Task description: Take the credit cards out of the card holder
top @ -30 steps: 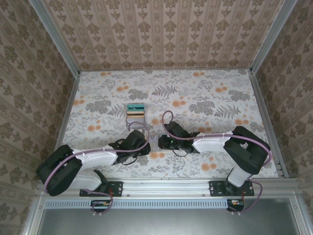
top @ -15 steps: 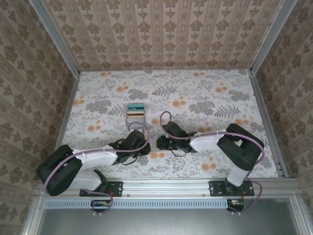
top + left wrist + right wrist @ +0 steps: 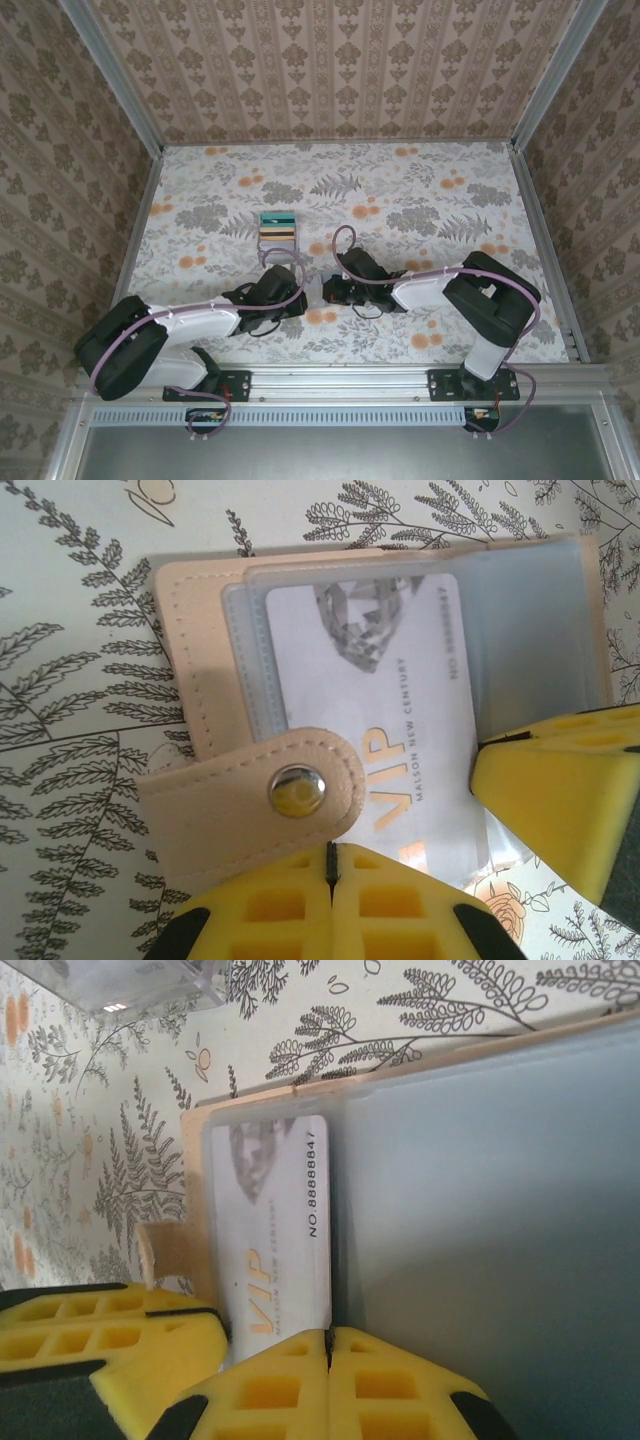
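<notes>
Counting: 1 card holder [image 3: 195, 630] | 1 pale card [image 3: 400, 680] inside | left hand [image 3: 330, 875], right hand [image 3: 328, 1348] both closed, grip unclear

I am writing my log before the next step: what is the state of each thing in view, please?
card holder: open, tilted up between the claws.
strap snap: unfastened.
VIP card: inside clear pocket.
loose cards: stacked, outside holder.
left claw: shut.
right claw: shut.
</notes>
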